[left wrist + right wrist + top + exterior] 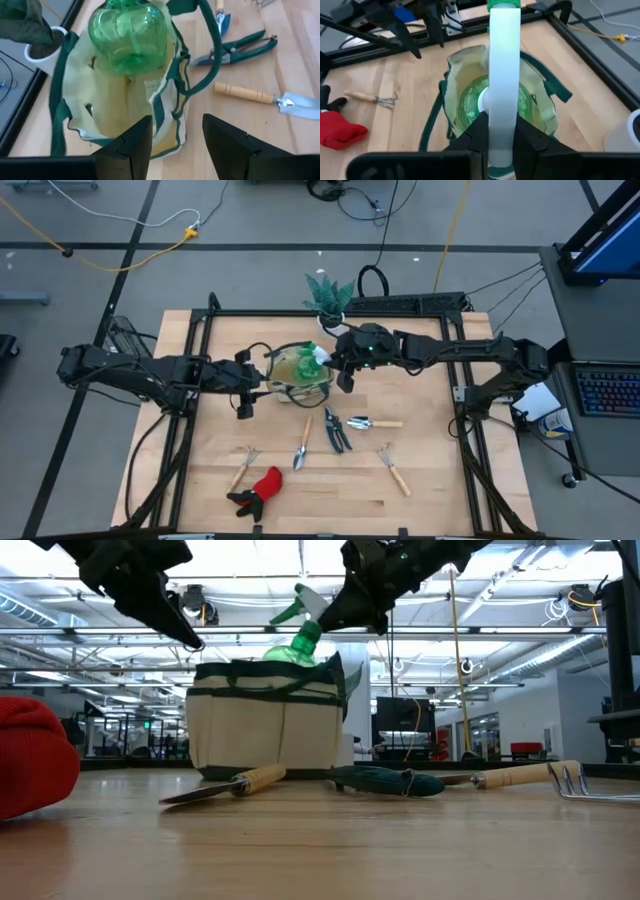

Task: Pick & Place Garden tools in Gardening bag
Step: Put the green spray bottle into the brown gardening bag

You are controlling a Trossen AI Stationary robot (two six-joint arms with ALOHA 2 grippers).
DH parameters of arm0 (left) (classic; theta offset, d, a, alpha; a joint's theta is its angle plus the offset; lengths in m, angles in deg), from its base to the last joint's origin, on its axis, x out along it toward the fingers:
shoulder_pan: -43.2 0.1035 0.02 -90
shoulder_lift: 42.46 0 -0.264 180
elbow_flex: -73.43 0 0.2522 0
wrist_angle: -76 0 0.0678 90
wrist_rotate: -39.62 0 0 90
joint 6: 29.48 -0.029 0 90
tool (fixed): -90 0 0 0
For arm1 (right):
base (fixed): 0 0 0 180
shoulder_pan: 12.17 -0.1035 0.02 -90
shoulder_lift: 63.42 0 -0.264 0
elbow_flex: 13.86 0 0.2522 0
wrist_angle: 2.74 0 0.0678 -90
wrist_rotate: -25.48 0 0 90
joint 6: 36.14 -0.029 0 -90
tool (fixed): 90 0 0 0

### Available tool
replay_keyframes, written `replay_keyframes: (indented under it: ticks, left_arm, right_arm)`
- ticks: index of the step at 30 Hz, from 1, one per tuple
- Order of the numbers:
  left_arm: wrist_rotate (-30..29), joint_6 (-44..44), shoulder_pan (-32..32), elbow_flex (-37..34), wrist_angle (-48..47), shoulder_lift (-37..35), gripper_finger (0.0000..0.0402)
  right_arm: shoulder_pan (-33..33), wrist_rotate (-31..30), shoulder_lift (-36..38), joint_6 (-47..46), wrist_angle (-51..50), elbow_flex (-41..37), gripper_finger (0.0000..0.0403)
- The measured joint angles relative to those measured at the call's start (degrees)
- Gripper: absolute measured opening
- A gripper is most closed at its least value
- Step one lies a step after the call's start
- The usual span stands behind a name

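- Right wrist view has the right gripper (499, 131) clamped on the white trigger head of the green spray bottle (492, 102), body down inside the gardening bag (540, 112).
- Looks like light, hollow, slick plastic, so the neck is a sensible grab.
- Bag's floppy fabric, probably sags.
- Left gripper (176, 142) sits partly open, empty, just beside the bag.

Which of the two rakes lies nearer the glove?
The rake on the left arm's side, just beside the red-black glove. The other rake lies beyond the trowel and shears.
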Motion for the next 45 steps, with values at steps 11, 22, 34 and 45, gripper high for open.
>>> replay_keyframes:
  ticks: [11,22,34,45]
  left_arm:
    - [-0.02,-11.11,1.8,0.0,10.3,5.11,0.0177]
    - [-5.97,-23.21,3.16,-0.11,10.62,9.99,0.0177]
    - [5.08,-26.38,9.2,-0.11,10.93,10.08,0.0177]
    - [10.55,-37.2,13.01,0.02,12.43,14.46,0.0177]
  right_arm:
    - [0.02,-4.69,-0.02,1.18,-3.39,0.0,0.0044]
    - [1.48,-6.1,-0.36,-1.61,-6.57,0.0,0.0044]
    - [3.02,-6.14,-0.33,-2.17,-8.19,0.0,0.0044]
    - [3.02,-5.92,-0.33,-1.87,-7.81,0.0,0.0045]
